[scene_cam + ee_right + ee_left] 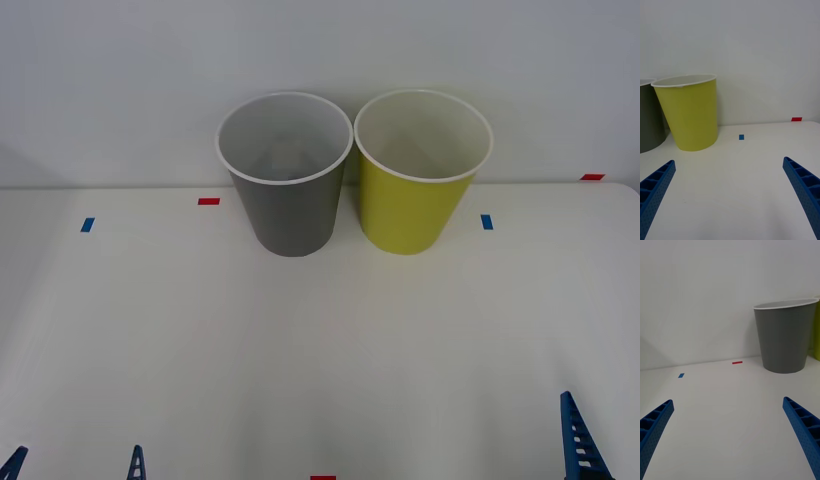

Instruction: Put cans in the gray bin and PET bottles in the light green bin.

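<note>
Hanging high, left gripper point(730, 435): both blue ribbed fingers point(655, 427) spread wide at the near edge of the table, nothing between them.
Right gripper point(730, 195): same story, fingers point(803, 187) splayed wide apart, bare tabletop in the gap; in the front view one blue fingertip pokes in at the near right corner.
Left gripper in front view point(75, 465): two fingertips peek in at the near left edge, well apart from each other.
Table point(320, 350): white and flat, running from the grippers out to the far wall.
Gray bin point(285, 175): upright at the far middle of the table, white rim, pale inside; ahead of the left gripper and well apart from it.
Light green bin point(420, 175): upright just beside the gray bin on the robot's right, rims nearly touching; ahead of the right gripper, far from its fingers.
Bins' insides: the front view shows pale walls, and I cannot tell whether anything lies at the bottom.
Red tape marks point(208, 201): small, one left of the gray bin, another at the far right edge.
Blue tape marks point(487, 221): one right of the light green bin, another far left.
</note>
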